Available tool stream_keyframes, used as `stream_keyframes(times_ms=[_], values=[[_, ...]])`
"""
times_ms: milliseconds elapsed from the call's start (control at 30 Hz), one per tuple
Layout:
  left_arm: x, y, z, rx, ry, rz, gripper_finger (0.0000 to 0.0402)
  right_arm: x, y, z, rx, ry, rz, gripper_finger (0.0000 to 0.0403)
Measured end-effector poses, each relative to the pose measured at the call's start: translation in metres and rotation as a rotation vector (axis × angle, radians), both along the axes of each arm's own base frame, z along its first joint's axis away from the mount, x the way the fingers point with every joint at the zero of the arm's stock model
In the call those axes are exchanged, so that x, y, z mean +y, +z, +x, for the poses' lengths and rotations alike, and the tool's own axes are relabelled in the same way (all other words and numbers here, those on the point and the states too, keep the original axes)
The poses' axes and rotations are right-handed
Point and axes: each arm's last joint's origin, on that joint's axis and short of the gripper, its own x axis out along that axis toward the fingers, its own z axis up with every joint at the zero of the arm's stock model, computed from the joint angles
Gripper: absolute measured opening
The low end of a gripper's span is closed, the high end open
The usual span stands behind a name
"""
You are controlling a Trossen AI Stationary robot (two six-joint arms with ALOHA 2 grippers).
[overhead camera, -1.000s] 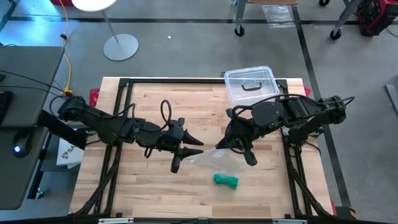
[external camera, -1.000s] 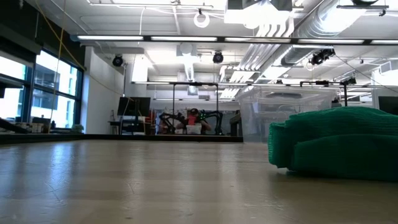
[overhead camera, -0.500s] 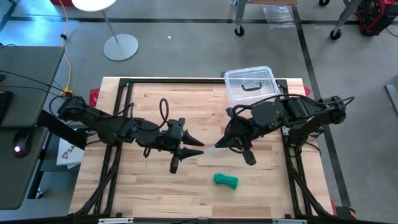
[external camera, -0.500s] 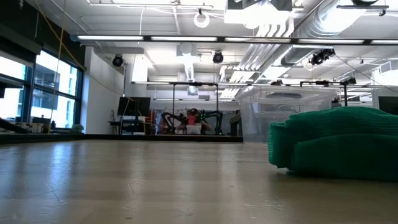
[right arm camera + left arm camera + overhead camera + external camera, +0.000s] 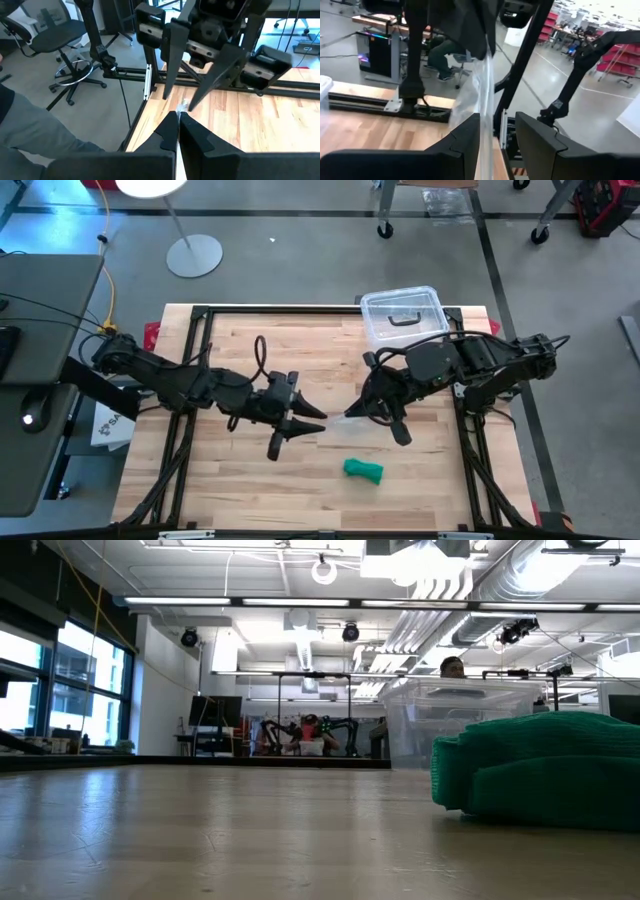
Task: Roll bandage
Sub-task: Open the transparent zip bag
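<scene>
The bandage [image 5: 363,470] is a small green roll that rests on its side on the wooden table, near the front edge; it fills the right of the low view [image 5: 540,770]. No gripper is near it. Above the table's middle my right gripper [image 5: 351,415] is shut on a crinkly clear plastic bag [image 5: 482,95]. My left gripper [image 5: 318,420] faces it from the left, open, with its fingers [image 5: 465,142] on either side of the bag's hanging sheet. My right gripper pinches an edge of the clear bag [image 5: 183,106] between its two fingertips, slanting down from the table's right side. The bag hangs below the fingers, lifted clear of the table. My left gripper has the sheet passing between its open fingers; I cannot tell whether they touch it.
A clear plastic box [image 5: 403,315] with a black handle stands at the table's far right, behind the bandage in the low view [image 5: 450,720]. A person's head [image 5: 452,666] shows beyond it. Bare wood lies along the table's left and front [image 5: 230,480].
My left gripper has turned slightly in place. The clear bag, which showed as a spread sheet below the two grippers, now shows only as a narrow strip between them. A person's head has come into sight behind the box. The bandage has not moved.
</scene>
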Motion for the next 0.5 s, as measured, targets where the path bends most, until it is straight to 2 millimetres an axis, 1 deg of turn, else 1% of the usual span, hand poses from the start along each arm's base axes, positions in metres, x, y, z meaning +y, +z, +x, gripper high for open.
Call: stream_keyframes(times_ms=[167, 233, 300, 367, 500], values=[[-0.002, -0.012, 0.004, 0.086, -0.008, 0.005, 0.0089, 0.0, 0.0, 0.0, -0.001, -0.007, -0.003, 0.0], [-0.002, -0.015, 0.004, 0.111, -0.007, 0.006, 0.0066, 0.0, 0.0, 0.0, 0.003, -0.008, -0.004, 0.0], [-0.002, -0.017, 0.004, 0.131, -0.007, 0.013, 0.0032, -0.001, -0.003, -0.001, 0.03, -0.035, -0.025, 0.0], [-0.001, -0.021, 0.002, 0.171, -0.006, 0.033, 0.0009, -0.001, -0.01, 0.0, 0.081, -0.075, -0.053, 0.0], [0.0, -0.029, 0.0, 0.251, 0.02, 0.054, 0.0003, 0.0, -0.036, 0.012, 0.25, -0.201, -0.111, 0.0]])
